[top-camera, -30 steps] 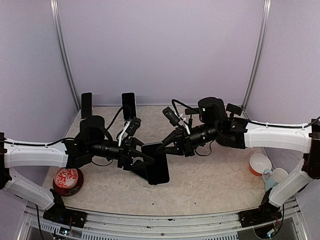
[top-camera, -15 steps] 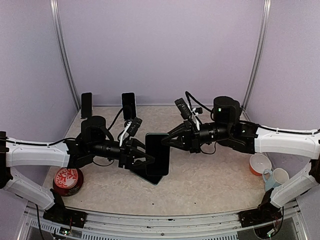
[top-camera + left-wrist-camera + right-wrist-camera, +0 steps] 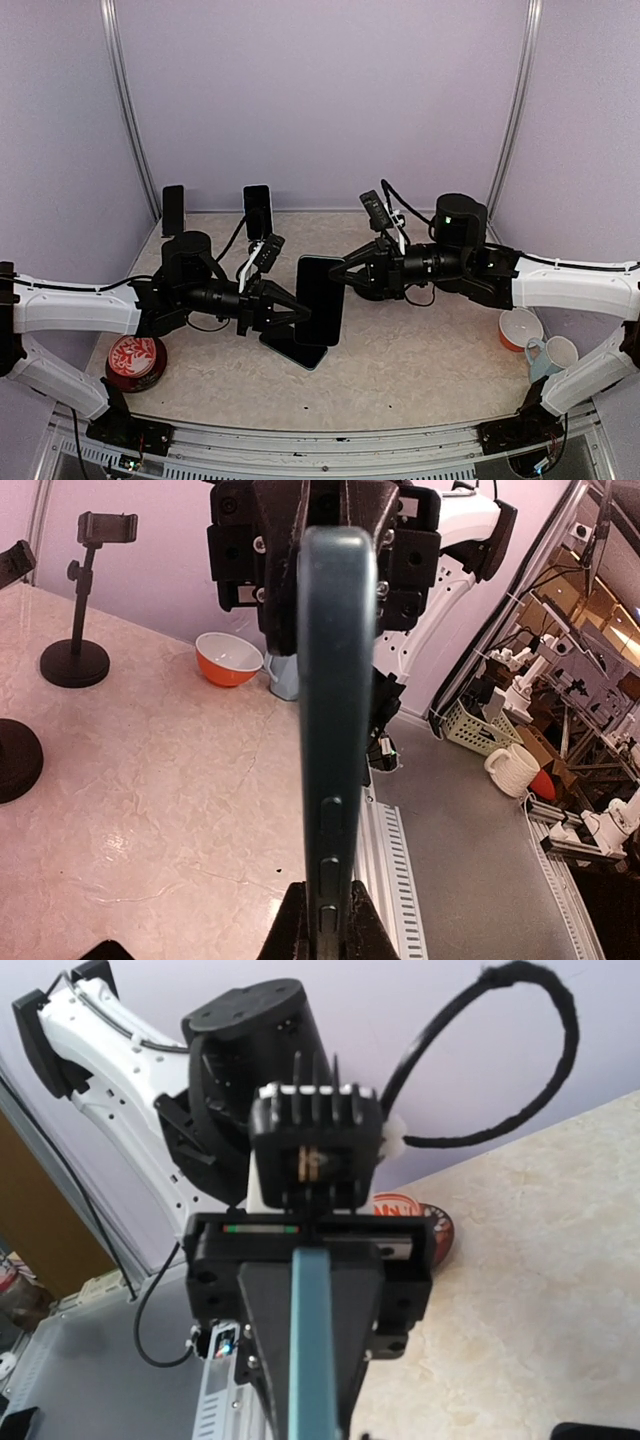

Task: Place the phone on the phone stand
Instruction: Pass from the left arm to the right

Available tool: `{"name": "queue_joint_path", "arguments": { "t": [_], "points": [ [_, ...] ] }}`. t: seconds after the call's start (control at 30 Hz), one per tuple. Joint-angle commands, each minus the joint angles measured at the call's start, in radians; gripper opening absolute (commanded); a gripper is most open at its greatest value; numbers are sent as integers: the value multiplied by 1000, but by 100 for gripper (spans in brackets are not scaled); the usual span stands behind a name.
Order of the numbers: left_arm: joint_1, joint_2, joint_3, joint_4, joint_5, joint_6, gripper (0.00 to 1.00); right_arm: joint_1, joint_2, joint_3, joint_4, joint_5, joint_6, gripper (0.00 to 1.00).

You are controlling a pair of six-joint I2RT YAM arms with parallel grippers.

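- The phone (image 3: 320, 300) is held upright over the middle of the table (image 3: 430, 370), caught between the two arms.
- The left tool (image 3: 298, 316) is pinching the phone's left edge. The right tool (image 3: 347, 279) appears clamped on the opposite edge, and both wrist views show fingers flanking the slim body.
- A phone stand (image 3: 257, 210) at the far edge, left of centre, already holds another phone, well apart from the lifted one. A second stand (image 3: 173, 210) sits further left.
- By these views the phone is lifted and shared between the arms. One tool has yet to let go, and the carry to a stand and the seating are not yet done.
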Motion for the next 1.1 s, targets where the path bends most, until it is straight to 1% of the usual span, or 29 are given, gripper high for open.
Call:
{"name": "queue_joint_path", "arguments": {
  "t": [0.0,0.07,0.1,0.2,0.27,0.7,0.9,0.93,1.07],
  "points": [
    [0,8,19,25,8,-23,0,-5,13,35,51,-62,-26,21],
    [0,9,21,24,13,-21,0,-4,32,53,31,-88,-27,36],
    [0,11,22,22,17,-20,0,-4,42,63,22,-104,-27,41],
    [0,17,27,18,27,-18,0,-4,70,87,12,-154,-16,52],
    [-1,22,31,18,31,-18,0,-5,87,96,12,-172,-7,55],
    [-16,51,35,35,33,-26,0,-5,128,123,15,-173,10,58],
    [-20,62,41,40,37,-29,0,-4,150,113,75,-185,52,58],
    [-21,63,41,42,37,-30,0,-3,154,110,89,-187,83,57],
    [-27,66,43,45,34,-34,0,5,164,107,111,-187,100,55]
  ]
}}
